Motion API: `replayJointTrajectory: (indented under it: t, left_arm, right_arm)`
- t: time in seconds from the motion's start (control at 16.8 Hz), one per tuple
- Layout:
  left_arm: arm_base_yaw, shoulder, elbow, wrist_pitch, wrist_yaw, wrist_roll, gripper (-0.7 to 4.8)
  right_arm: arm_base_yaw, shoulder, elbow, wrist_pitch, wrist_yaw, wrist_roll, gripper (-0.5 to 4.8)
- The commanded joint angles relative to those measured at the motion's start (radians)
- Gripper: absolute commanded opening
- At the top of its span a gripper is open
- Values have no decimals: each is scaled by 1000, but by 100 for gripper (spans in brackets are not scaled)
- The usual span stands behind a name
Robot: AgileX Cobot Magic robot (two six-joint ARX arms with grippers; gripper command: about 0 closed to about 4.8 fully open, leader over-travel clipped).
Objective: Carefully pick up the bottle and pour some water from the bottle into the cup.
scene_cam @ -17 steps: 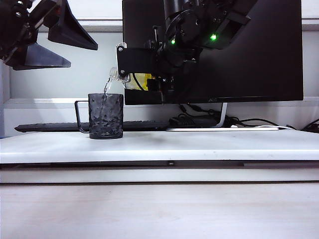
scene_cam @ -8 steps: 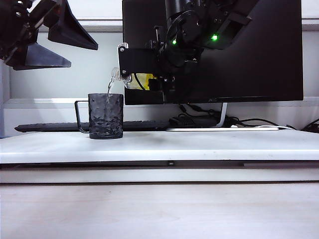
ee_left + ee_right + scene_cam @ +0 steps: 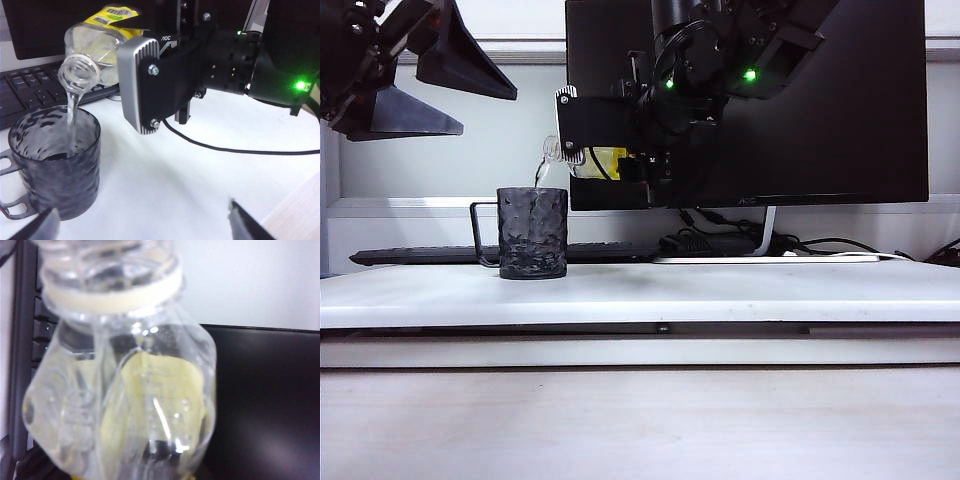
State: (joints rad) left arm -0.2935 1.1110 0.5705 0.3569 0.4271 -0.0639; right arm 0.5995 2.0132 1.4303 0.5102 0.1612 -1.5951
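White counter (image 3: 720,290): right claw (image 3: 610,150) clamps the bottle (image 3: 102,42) tipped, water (image 3: 72,107) streaming into the cup (image 3: 532,232); left claw (image 3: 420,85), wide, idles at ten o'clock.

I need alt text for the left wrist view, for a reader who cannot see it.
The right gripper holds the bottle tipped on its side, and a thin stream of water falls from its mouth into the cup on the white table. The left gripper, jaws open, hangs nearby.

Monitor (image 3: 60,30) bezel logo seen upright in the left wrist view, reading "AOC", bottle (image 3: 102,42) yellow label carrying a barcode and dark printed characters too blurred to read
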Motion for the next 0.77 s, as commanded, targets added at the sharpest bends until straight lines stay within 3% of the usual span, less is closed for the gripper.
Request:
replayJointTrajectory:
  t: [0.06,0.77]
  left_arm:
    - [1,-4,3,11,7,4,479]
    - [1,-4,3,11,8,4,479]
  right_arm:
    - [2,-11,10,48,2,-3,210]
    - [2,-11,10,49,2,-32,210]
